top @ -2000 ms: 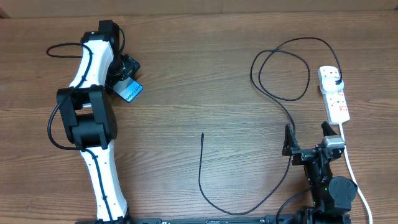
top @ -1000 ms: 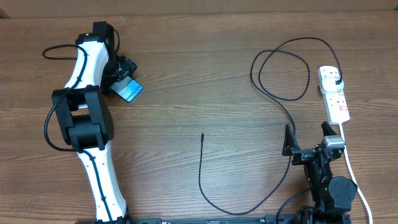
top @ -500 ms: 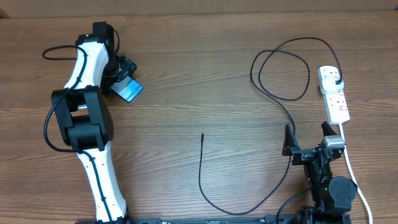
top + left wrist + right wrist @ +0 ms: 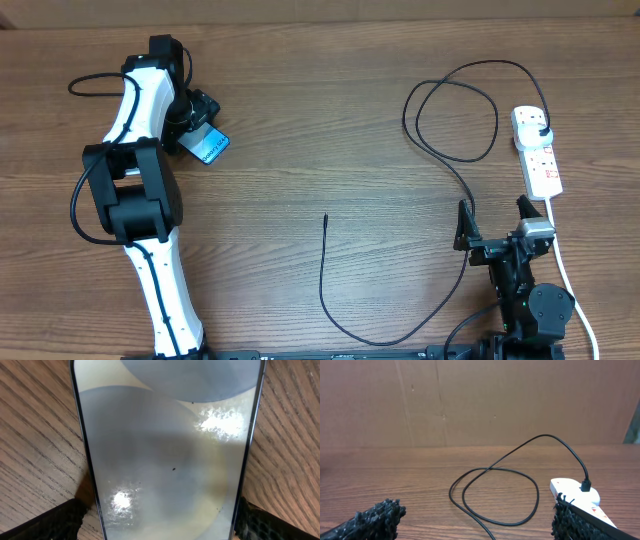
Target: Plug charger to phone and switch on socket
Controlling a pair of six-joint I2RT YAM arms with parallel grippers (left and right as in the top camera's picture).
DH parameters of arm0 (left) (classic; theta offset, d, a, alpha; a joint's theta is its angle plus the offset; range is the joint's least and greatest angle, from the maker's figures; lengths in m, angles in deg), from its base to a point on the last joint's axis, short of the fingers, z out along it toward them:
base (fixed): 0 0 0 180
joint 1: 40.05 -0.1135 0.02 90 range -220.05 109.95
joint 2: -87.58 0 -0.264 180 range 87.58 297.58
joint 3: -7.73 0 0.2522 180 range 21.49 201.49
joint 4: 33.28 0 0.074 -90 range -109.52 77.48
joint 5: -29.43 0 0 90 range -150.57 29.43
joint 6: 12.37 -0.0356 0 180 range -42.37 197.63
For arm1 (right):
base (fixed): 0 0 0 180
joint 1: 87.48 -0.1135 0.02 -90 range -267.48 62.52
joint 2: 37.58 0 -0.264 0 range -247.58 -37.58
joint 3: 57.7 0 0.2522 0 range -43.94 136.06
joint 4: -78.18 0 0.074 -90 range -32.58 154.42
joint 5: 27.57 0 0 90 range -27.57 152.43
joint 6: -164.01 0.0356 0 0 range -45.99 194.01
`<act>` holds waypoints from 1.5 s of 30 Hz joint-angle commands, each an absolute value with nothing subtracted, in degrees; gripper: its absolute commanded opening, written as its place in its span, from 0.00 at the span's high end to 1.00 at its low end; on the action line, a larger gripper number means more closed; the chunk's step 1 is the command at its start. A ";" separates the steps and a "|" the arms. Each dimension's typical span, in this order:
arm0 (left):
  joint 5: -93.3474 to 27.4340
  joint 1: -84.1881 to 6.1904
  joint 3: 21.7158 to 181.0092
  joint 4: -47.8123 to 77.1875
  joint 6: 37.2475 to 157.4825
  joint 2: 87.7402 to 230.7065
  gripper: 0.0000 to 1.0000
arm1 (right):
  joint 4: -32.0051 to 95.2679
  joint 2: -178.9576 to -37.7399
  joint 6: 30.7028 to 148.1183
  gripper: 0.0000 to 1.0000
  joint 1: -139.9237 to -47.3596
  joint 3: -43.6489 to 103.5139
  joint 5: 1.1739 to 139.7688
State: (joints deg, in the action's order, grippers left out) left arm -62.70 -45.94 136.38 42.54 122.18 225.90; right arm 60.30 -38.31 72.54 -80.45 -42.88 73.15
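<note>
Over at the table's (image 4: 300, 90) far left, the left hand (image 4: 165, 524) straddles the phone (image 4: 170, 460), open wide. Closing off-centre could skid that glossy slab (glass slips easily); the charger (image 4: 322, 285) ends mid-table, well apart. Right hand (image 4: 493, 220), also open, sits near the socket (image 4: 538, 152).

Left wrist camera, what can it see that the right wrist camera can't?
Only the left wrist view shows the phone, its shiny screen filling the picture. Only the right wrist view shows the charger looping to the socket, plugged in. Both show the wooden table and open black fingers at the bottom corners: the left gripper either side of the phone, the right gripper around nothing.
</note>
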 commanded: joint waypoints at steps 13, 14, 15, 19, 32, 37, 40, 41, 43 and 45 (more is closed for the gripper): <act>-56.45 -46.57 134.15 43.75 121.55 227.95 0.00 | 60.62 -37.76 72.65 0.00 -80.78 -43.50 73.43; -56.54 -46.57 134.15 43.92 121.53 227.95 0.00 | 60.62 -37.76 72.65 0.00 -80.78 -43.50 73.43; -56.56 -46.57 134.15 44.05 121.51 227.95 0.00 | 60.62 -37.76 72.65 0.00 -80.78 -43.50 73.41; -57.28 -46.57 134.15 44.34 121.53 227.95 0.00 | 60.62 -37.76 72.65 0.00 -80.78 -43.50 73.41; -61.63 -46.57 134.15 45.01 123.19 227.95 0.00 | 60.62 -37.76 72.65 0.00 -80.78 -43.50 73.43; -62.66 -46.57 134.15 44.34 123.49 227.95 0.00 | 60.62 -37.76 72.65 0.00 -80.78 -43.50 73.41; -63.47 -46.57 134.15 43.66 123.43 227.95 0.00 | 60.62 -37.76 72.65 0.00 -80.78 -43.50 73.43; -63.86 -46.57 134.15 43.46 123.43 227.95 0.00 | 60.62 -37.76 72.65 0.00 -80.78 -43.50 73.43; -64.10 -46.57 134.15 42.78 122.84 227.95 0.00 | 60.62 -37.76 72.65 0.00 -80.78 -43.50 73.43; -64.10 -46.57 134.15 42.52 122.82 227.95 0.00 | 60.62 -37.76 72.65 0.00 -80.78 -43.50 73.43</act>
State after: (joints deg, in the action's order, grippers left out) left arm -62.38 -46.42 135.96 43.83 122.62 225.70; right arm 60.32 -38.31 72.54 -80.45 -42.88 73.15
